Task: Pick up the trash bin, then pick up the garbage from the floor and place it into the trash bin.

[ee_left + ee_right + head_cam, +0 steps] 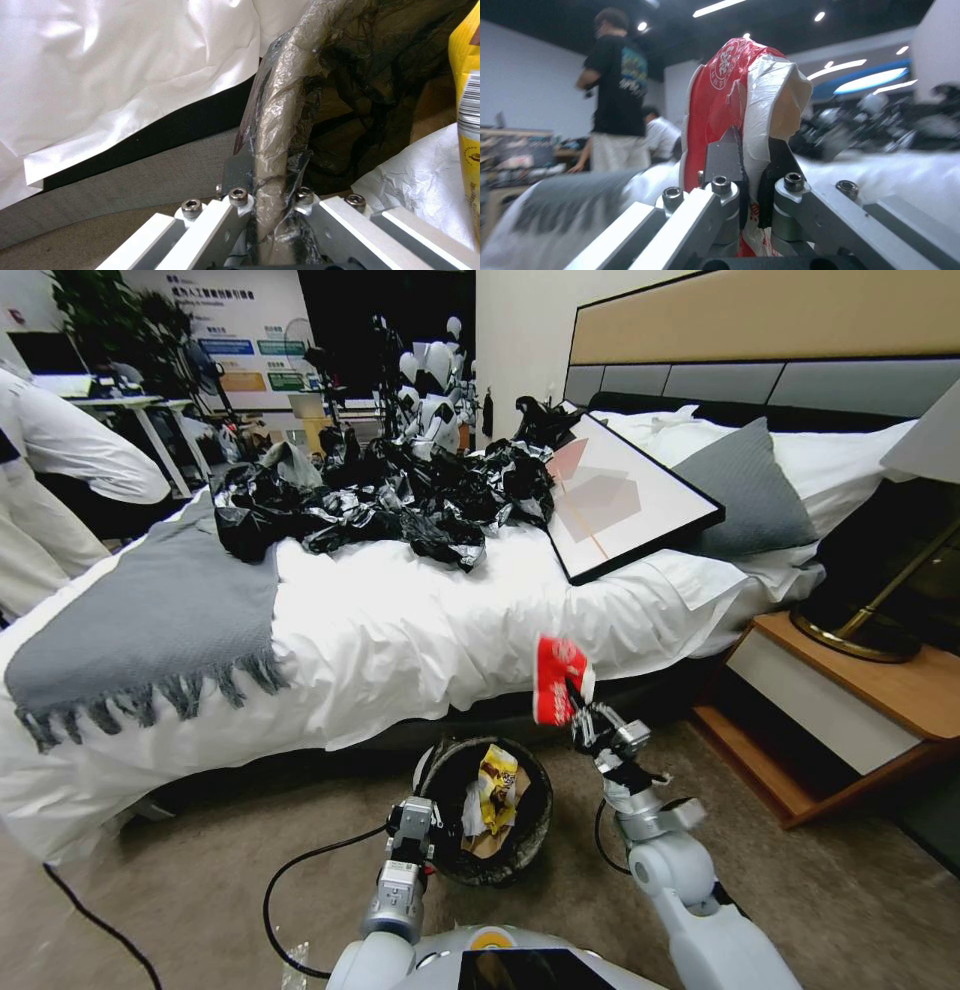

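The trash bin, round with a black bag liner, hangs just above the carpet in front of the bed. My left gripper is shut on its near-left rim; the left wrist view shows the gripper clamped over the liner-wrapped rim. Inside the bin lie a yellow wrapper, white paper and brown paper. My right gripper is raised up and to the right of the bin, shut on a piece of garbage, a red-and-white snack packet. The right wrist view shows the packet pinched upright in the gripper.
The white bed runs across the view behind the bin, with a grey throw, a heap of glossy black bags, a framed picture and a grey pillow. A wooden nightstand stands at right. A black cable lies on the carpet.
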